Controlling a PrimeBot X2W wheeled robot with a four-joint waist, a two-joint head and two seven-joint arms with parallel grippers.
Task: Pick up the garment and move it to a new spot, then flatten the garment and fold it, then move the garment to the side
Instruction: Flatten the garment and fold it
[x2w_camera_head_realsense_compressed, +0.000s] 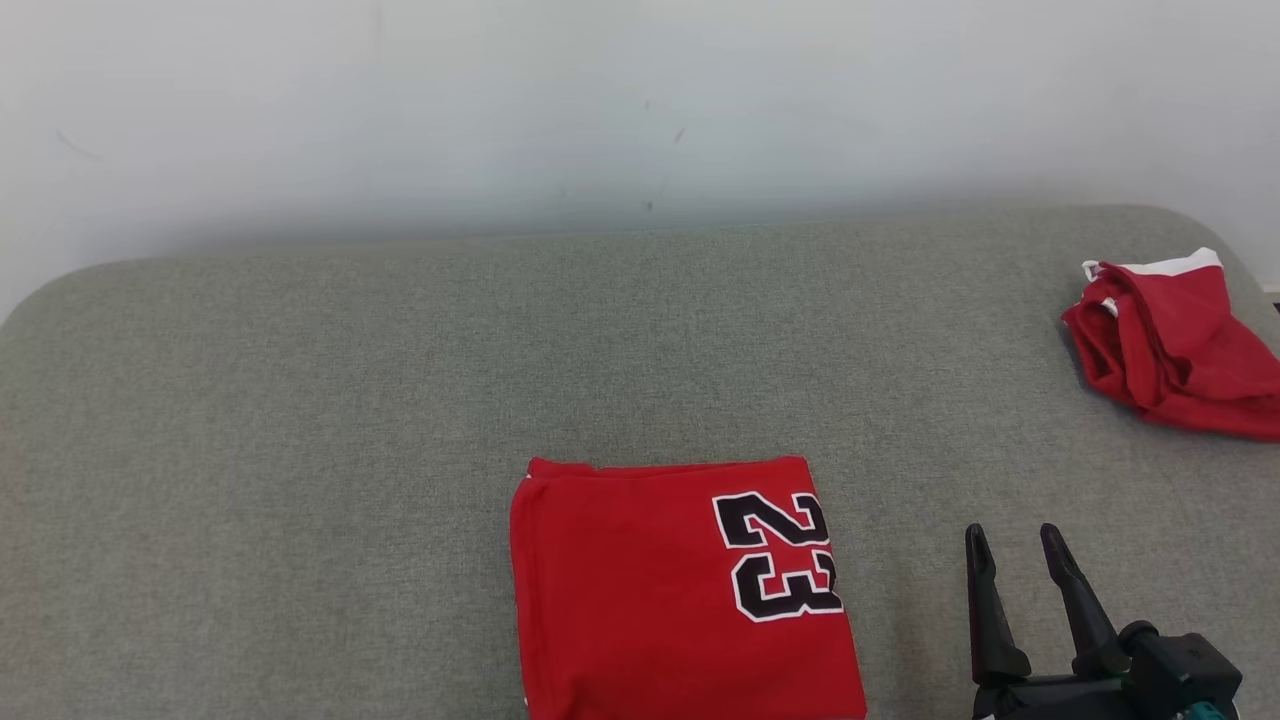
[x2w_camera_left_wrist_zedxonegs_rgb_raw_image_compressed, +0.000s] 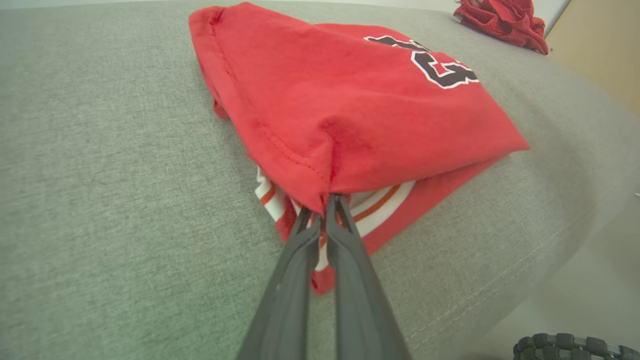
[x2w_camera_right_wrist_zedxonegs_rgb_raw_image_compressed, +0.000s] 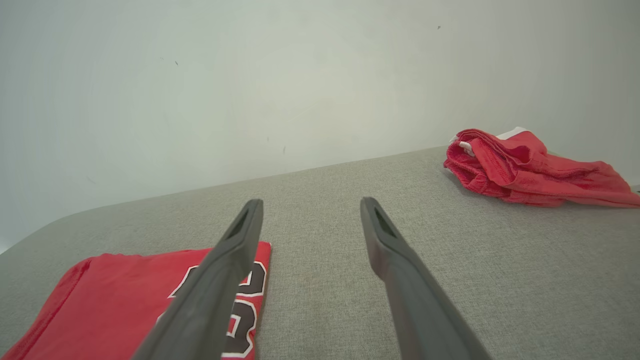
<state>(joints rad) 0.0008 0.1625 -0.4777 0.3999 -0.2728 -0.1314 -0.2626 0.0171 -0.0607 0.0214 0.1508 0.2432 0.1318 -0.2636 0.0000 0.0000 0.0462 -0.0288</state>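
Red folded jersey (x2w_camera_head_realsense_compressed: 660, 590) lies on the grey padded surface (x2w_camera_head_realsense_compressed: 300, 450). The fingers of the left gripper (x2w_camera_left_wrist_zedxonegs_rgb_raw_image_compressed: 320, 204) pinch its edge, and those of the right gripper (x2w_camera_head_realsense_compressed: 1012, 540) stand wide apart just right of it.

Your left gripper (x2w_camera_left_wrist_zedxonegs_rgb_raw_image_compressed: 322, 200): fingers pinched tight together. Your right gripper (x2w_camera_head_realsense_compressed: 1012, 535): near right, fingers spread, pointing far.
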